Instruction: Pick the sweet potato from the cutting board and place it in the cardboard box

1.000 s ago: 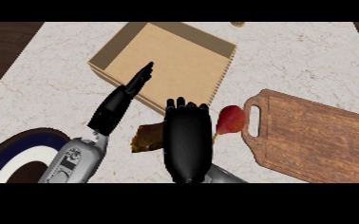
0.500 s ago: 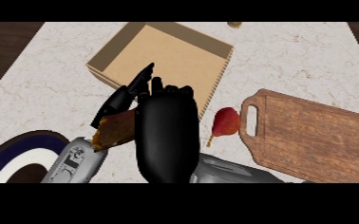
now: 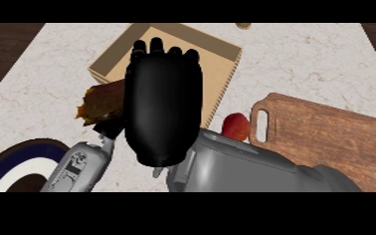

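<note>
Up comes the right hand (image 3: 163, 109), nearer the head view than half a second ago, and the sweet potato (image 3: 101, 104) slides up and left with it, off the counter and now showing at the near left wall of the box (image 3: 220, 79). It pokes out on the thumb side. The clasp itself is hidden under the back of the hand, but since the potato travels with the hand, I judge it is held. The left hand (image 3: 110, 128) is almost wholly covered by the right one, so I cannot tell how it stands. Now the worries. The potato looks to sit over the wall and not yet over the opening, so letting go here would likely bounce it off the rim and onto the counter (image 3: 308, 59). The big black hand also blocks most of the box from view, which makes judging the drop harder. And the left hand lies right beneath the path (close company, that), so a knock there could jog the load. A count: one box, one cutting board, one sweet potato, one small red thing (image 3: 235, 126) lying just beside the board's handle end, one dark-rimmed plate (image 3: 15, 154) at the lower left, two forearms, two hands.
</note>
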Action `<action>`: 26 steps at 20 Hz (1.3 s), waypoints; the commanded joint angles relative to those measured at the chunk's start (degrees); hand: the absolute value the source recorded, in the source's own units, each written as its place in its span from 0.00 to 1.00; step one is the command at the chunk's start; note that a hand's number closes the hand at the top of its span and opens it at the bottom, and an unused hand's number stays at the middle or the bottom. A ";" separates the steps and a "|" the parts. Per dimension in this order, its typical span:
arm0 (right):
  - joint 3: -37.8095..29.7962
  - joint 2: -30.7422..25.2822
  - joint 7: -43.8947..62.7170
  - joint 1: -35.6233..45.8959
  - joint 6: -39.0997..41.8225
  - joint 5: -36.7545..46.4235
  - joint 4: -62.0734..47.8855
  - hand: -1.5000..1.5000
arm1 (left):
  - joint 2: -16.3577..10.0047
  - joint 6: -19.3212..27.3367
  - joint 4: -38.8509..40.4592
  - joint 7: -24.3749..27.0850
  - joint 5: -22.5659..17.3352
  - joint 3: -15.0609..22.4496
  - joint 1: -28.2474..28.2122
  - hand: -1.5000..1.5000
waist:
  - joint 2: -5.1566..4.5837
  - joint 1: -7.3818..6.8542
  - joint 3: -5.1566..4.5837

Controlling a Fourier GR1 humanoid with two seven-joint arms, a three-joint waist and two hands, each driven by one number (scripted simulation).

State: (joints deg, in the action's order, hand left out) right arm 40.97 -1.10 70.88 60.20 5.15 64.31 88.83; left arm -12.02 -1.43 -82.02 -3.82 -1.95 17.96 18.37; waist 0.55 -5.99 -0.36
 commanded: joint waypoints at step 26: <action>-7.88 1.06 6.17 19.76 -15.15 -12.36 -42.84 1.00 | -0.24 -0.57 -3.44 -0.87 0.56 -1.28 -0.45 0.50 | -1.58 0.03 0.13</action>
State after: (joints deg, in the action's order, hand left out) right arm 31.89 -0.77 67.57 80.35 -4.07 53.71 51.27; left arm -12.45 -1.95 -84.45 -3.80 -1.48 16.73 17.10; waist -0.83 -5.44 -0.24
